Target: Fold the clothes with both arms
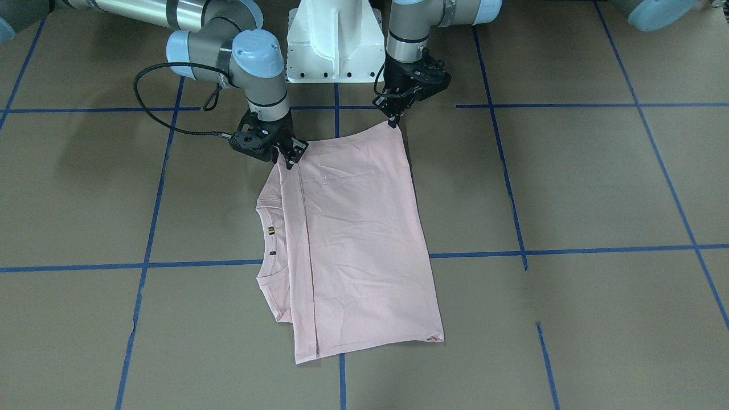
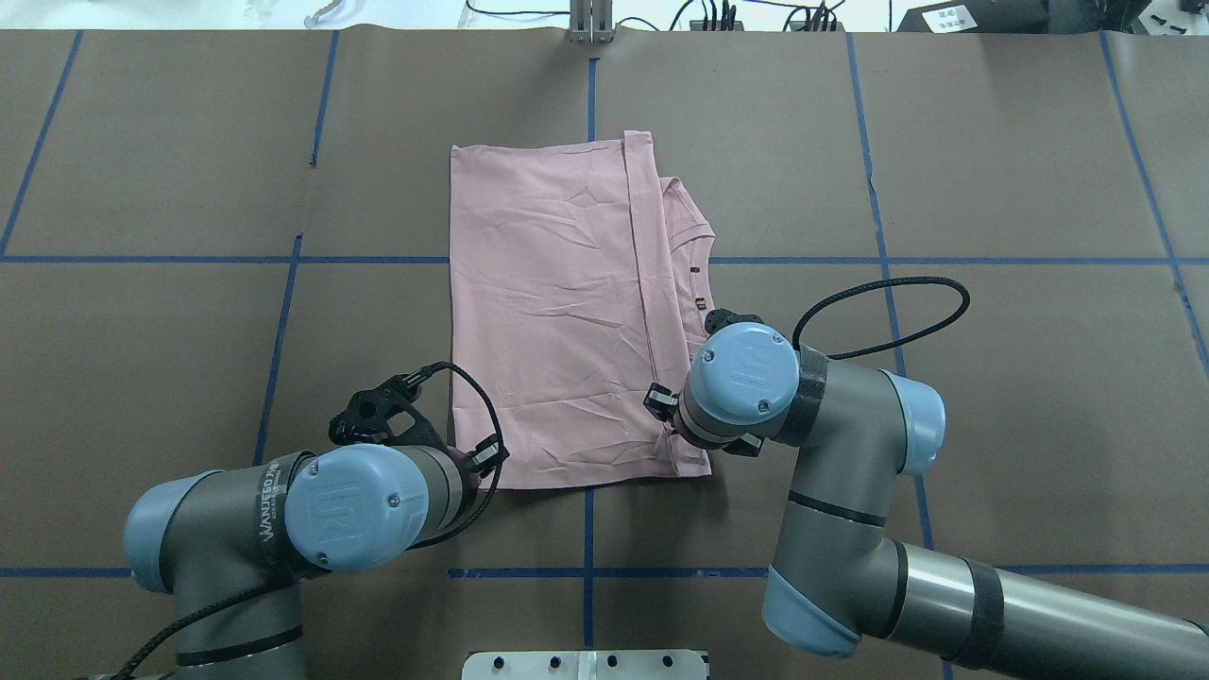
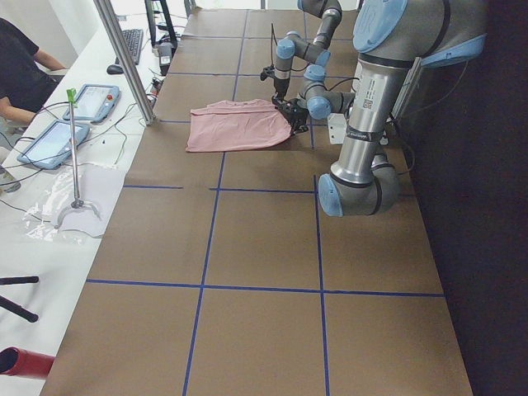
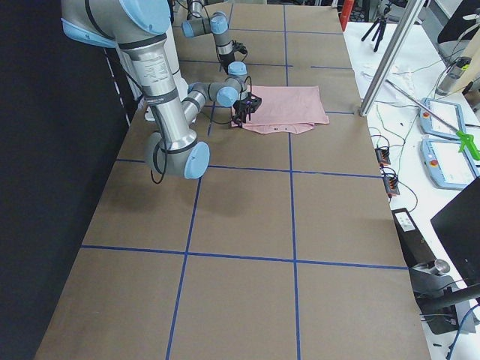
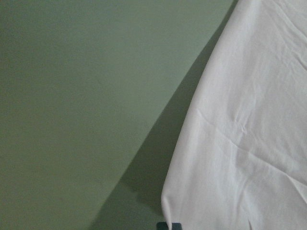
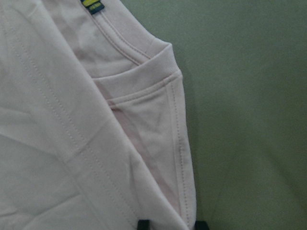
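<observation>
The pale pink T-shirt (image 1: 359, 228) lies folded lengthwise on the brown table, print hidden, with its collar and neck label (image 1: 271, 230) on the robot's right side. My left gripper (image 1: 393, 121) is shut on the shirt's near corner on the hem side. My right gripper (image 1: 289, 161) is closing on the near corner on the collar side. The near edge sags slightly between them, just above the table. In the overhead view the shirt (image 2: 548, 312) stretches away from both wrists. The left wrist view shows the shirt corner (image 5: 249, 143) casting a shadow. The right wrist view shows the folded shoulder seam (image 6: 168, 120) between the fingertips.
The white pedestal base (image 1: 336, 42) stands just behind the grippers. Blue tape lines (image 1: 569, 250) grid the table. A black cable loop (image 2: 888, 312) arcs from the right wrist. A side bench with tablets (image 3: 91, 103), a metal post (image 3: 124, 58) and a seated operator lies beyond the far edge.
</observation>
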Motion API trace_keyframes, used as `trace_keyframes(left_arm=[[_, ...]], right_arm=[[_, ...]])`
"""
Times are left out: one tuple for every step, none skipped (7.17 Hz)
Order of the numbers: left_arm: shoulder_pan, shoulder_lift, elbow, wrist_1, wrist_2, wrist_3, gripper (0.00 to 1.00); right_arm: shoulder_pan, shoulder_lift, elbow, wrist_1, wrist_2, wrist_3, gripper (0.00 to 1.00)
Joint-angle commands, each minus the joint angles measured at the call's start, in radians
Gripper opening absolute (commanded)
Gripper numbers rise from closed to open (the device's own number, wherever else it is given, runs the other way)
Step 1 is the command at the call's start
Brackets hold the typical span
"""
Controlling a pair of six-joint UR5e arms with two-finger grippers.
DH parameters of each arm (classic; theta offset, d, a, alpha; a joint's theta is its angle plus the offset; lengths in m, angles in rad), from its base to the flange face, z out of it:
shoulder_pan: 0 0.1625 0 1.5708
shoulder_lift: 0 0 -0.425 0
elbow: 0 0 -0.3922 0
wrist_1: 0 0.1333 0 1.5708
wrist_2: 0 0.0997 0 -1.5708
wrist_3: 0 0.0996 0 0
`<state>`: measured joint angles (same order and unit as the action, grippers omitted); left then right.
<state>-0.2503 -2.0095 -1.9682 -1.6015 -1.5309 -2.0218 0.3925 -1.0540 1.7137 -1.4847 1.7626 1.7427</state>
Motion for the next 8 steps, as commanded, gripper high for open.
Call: trace_keyframes(left_arm=[[0.000,-0.002,0.002,0.000,0.000,0.002,0.00],[0.000,-0.002,0.002,0.000,0.000,0.002,0.00],[0.002,-0.002,0.002,0.000,0.000,0.002,0.00],[0.000,-0.002,0.002,0.000,0.000,0.005,0.00],[-0.001,0.000,-0.001,0.000,-0.002,0.023,0.00],[-0.001,0.005,-0.008,0.002,0.000,0.025,0.00],[0.006,0.005,-0.046,0.005,0.000,0.025,0.00],[0.019,0.006,-0.067,0.035,0.000,0.023,0.00]], right_arm=[[0.000,0.000,0.000,0.000,0.003,-0.006,0.00],[0.002,0.002,0.006,0.000,0.006,-0.006,0.00],[0.003,0.000,0.009,0.001,0.008,-0.008,0.00],[0.006,-0.003,0.023,0.001,0.006,-0.008,0.00],[0.008,-0.033,0.076,0.000,0.002,-0.003,0.00],[0.002,-0.093,0.152,0.000,0.000,0.003,0.00],[-0.009,-0.113,0.205,0.000,0.011,0.001,0.00],[-0.032,-0.116,0.230,-0.002,0.009,0.003,0.00]])
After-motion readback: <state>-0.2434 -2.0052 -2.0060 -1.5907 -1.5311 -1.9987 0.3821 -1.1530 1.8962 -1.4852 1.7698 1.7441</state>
